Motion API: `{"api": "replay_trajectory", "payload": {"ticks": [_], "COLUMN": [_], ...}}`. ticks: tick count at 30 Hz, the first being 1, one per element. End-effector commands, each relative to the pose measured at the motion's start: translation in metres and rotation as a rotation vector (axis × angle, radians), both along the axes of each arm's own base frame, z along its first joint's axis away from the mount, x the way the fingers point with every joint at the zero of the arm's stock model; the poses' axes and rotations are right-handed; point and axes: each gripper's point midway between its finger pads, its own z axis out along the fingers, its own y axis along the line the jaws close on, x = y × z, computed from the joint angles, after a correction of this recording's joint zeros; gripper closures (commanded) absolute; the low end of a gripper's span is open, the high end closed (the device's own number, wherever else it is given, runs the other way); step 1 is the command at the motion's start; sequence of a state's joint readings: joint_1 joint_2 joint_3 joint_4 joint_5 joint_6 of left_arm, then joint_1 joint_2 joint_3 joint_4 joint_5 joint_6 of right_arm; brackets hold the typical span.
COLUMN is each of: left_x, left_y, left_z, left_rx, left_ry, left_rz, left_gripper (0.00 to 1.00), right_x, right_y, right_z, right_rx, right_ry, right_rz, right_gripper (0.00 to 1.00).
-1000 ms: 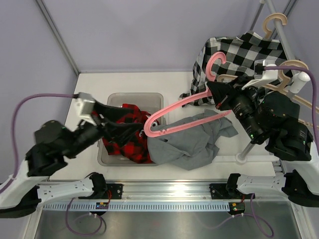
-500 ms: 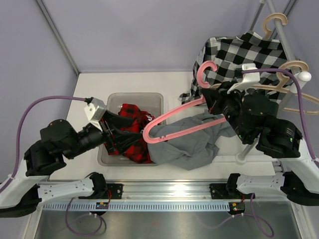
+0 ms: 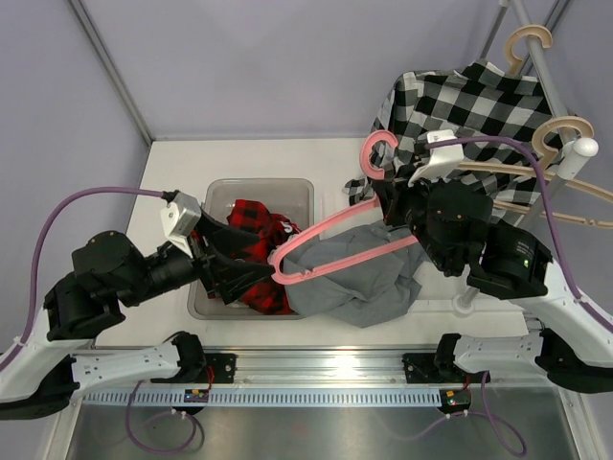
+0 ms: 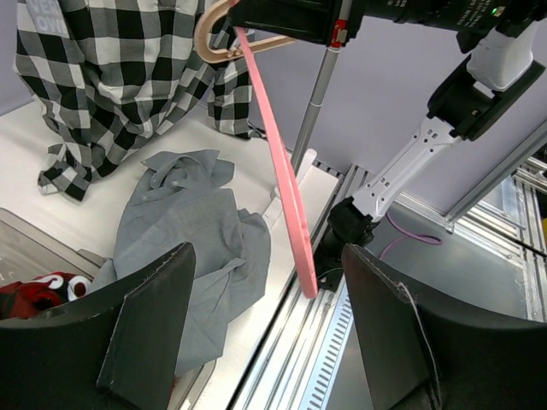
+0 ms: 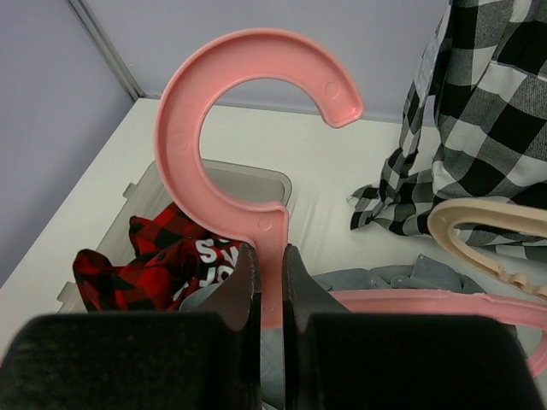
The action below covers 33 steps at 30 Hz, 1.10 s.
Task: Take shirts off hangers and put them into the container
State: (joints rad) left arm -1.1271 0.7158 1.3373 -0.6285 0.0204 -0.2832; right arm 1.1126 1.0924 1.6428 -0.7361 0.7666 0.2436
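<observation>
Toward the right edge of the desk [image 3: 172, 163], the right hand [image 5: 270, 282] pinches a pink plastic hanger [image 5: 256, 53] by the neck. The left hand [image 4: 267, 256] is spread wide, holding nothing, over the translucent grey plastic bin [image 3: 259, 182].

pink hanger [image 5: 179, 128], grey shirt [image 4: 192, 222], checked shirt [image 4: 128, 77]

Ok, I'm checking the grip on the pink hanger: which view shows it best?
Right wrist: close up, the right gripper pinches the pink hanger below its hook. Top external shows the hanger's hook and left part, grip obscured; left wrist, only one hanger arm, edge-on.
</observation>
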Motion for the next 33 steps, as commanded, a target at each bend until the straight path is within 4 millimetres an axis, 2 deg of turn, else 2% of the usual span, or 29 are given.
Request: {"api": "replay_trajectory", "payload": {"ticks": [1,4,9,16,19,21,22,23,24,25,26,27,28,29,32,33], "left_x": [-0.008,-0.01,-0.005,0.007,0.008,0.008,0.007,0.007,0.007,0.008,0.009,0.014,0.015,0.017,0.023,0.026], "left_y": [-0.007,-0.013,-0.037,-0.056,-0.06,-0.06,-0.061,-0.062,-0.062,-0.063,-0.062,-0.06,-0.06,-0.059,-0.064,-0.063], "left_z": [0.015,0.016,0.0,-0.017,-0.019,-0.017,-0.016,-0.015,-0.014,-0.011,-0.01,-0.008,-0.007,-0.003,0.0,0.012], "left_rx": [-0.056,-0.066,-0.024,0.033,0.039,0.034,0.029,0.025,0.02,0.011,0.006,0.001,-0.002,-0.007,0.016,0.011], "left_ry": [-0.019,-0.018,0.013,0.046,0.052,0.049,0.053,0.055,0.064,0.061,0.06,0.063,0.058,0.052,0.019,-0.019], "left_rz": [-0.057,-0.08,-0.11,-0.096,-0.097,-0.099,-0.103,-0.108,-0.101,-0.097,-0.089,-0.054,-0.05,-0.036,-0.03,-0.019], "left_gripper": [0.27,0.27,0.28,0.29,0.31,0.56,0.73,1.0,1.0,1.0,1.0,1.0,1.0,1.0,1.0,1.0], "right_x": [0.004,0.005,0.006,0.0,-0.003,-0.004,-0.005,-0.006,-0.007,-0.007,-0.007,-0.008,-0.008,-0.009,-0.022,-0.028], "right_y": [0.005,0.01,0.014,0.001,-0.008,-0.01,-0.011,-0.011,-0.012,-0.011,-0.01,-0.011,-0.011,-0.012,-0.019,-0.02], "right_z": [0.006,0.008,0.014,0.02,0.025,0.026,0.025,0.026,0.026,0.024,0.023,0.018,0.015,0.014,0.001,-0.004], "right_rx": [0.01,0.017,0.024,0.043,0.053,0.059,0.055,0.054,0.05,0.047,0.043,0.03,0.018,0.013,0.024,0.057], "right_ry": [-0.023,-0.024,-0.028,-0.036,-0.044,-0.047,-0.045,-0.044,-0.043,-0.039,-0.034,-0.022,-0.013,-0.006,0.044,0.071], "right_rz": [-0.006,0.003,0.015,0.012,0.003,0.003,0.005,0.012,0.015,0.015,0.019,0.017,0.017,0.019,0.059,0.076], "right_gripper": [1.0,1.0,1.0,1.0,1.0,1.0,1.0,1.0,0.97,0.86,0.72,0.52,0.11,0.01,0.01,0.0]}}
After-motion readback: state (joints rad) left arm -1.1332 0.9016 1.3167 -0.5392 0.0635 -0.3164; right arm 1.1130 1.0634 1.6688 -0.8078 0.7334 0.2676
